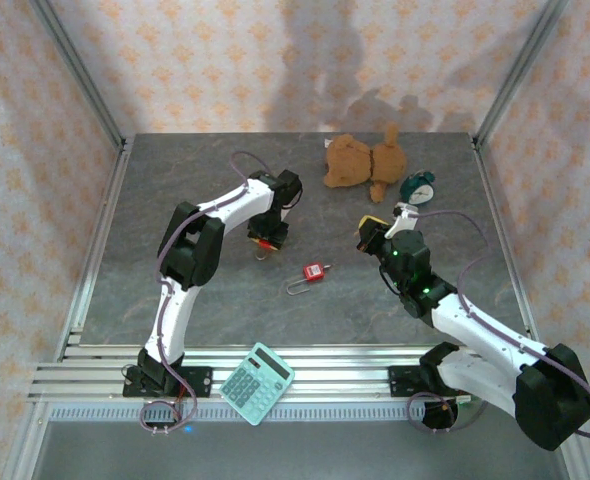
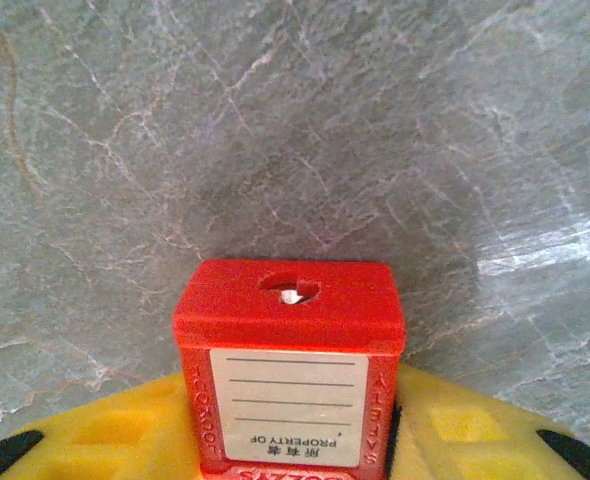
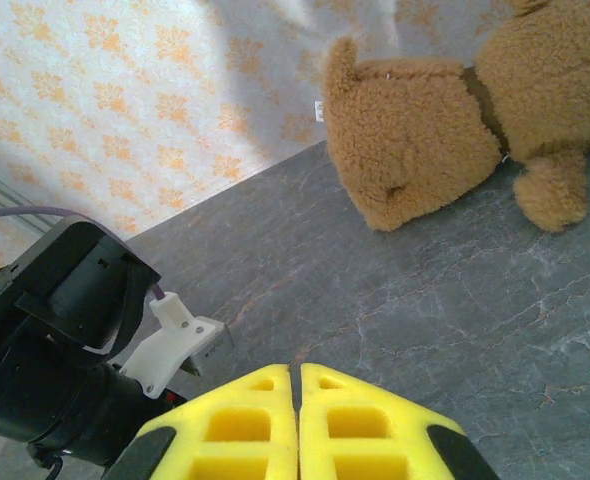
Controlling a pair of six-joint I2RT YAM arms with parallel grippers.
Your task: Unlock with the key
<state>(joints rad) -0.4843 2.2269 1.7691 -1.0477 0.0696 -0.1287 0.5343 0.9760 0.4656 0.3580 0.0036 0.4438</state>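
Broadly, the grey tabletop [image 1: 175,180] lay under both my arms. The plush bear [image 1: 360,160] sprawled beyond my right pincer [image 3: 297,400], close ahead of it and a little to its right. Well behind both pincers, a teal calculator [image 1: 257,383] rested on the rails at the near edge, between my two bases. A small teal clock [image 1: 418,188] stood to the right of and just beyond my right pincer, beside the bear.

My left pincer [image 1: 266,243] was clamped on the red padlock [image 2: 290,330]. Its yellow fingers [image 2: 105,430] gripped the body from either side, and the white label faced my wrist. The padlock's end stuck out past the fingertips, with the keyhole [image 2: 290,290] on it pointing away from me, over bare stone. Whether it touched the tabletop I could not tell.

My right pincer was closed, its two yellow pads pressed flat together.

A small red piece [image 1: 315,272] with a metal loop lay on the tabletop between my two pincers, apart from both. It was a second padlock.
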